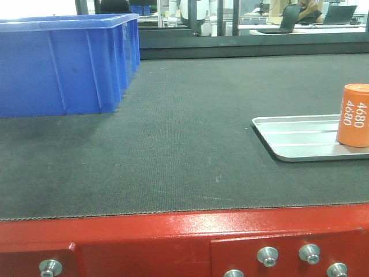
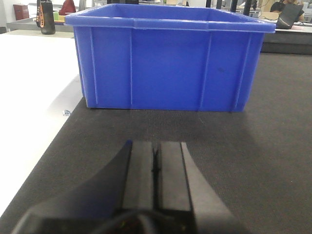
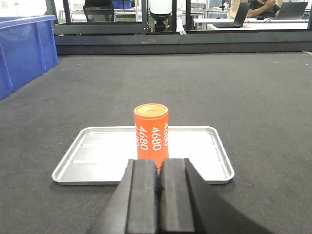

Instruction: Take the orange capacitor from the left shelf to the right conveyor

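Upright on the shallow silver tray (image 3: 97,161), we see the orange capacitor (image 3: 150,131) with white "4680" down its side, the tray lying flat on our dark grey conveyor belt (image 1: 173,150) behind the red bolted front edge (image 1: 173,242). Just short of it our right gripper (image 3: 158,195) hangs with jaws pressed together on nothing. Farther left, our left gripper (image 2: 156,175), jaws likewise closed and empty, faces a blue plastic bin (image 2: 165,63) standing on the belt.

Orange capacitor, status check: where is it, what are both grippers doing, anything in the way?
Left gripper shut, empty. Right gripper shut, empty. Orange capacitor upright in silver tray on conveyor belt. Blue bin sits left, not blocking.
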Available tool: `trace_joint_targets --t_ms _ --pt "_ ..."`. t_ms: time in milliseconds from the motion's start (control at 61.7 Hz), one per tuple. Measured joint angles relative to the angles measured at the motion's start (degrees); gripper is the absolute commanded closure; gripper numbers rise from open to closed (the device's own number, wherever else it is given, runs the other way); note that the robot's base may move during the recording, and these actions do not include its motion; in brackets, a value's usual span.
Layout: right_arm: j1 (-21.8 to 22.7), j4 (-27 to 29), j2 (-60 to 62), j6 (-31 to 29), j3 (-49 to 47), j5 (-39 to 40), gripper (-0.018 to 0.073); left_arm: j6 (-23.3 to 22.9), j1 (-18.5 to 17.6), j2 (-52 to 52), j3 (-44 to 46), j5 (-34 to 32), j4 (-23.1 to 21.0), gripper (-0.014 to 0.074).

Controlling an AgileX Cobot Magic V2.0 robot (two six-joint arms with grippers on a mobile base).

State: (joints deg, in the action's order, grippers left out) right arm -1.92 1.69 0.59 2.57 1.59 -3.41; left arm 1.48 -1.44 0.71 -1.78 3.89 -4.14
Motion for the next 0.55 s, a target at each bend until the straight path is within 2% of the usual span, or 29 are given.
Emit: trace_joint_targets --t_ms 551 --pt "0.0 0.1 0.0 -0.1 0.0 0.1 0.0505 0.0 0.0 0.0 0.0 0.0 0.0 0.0723"
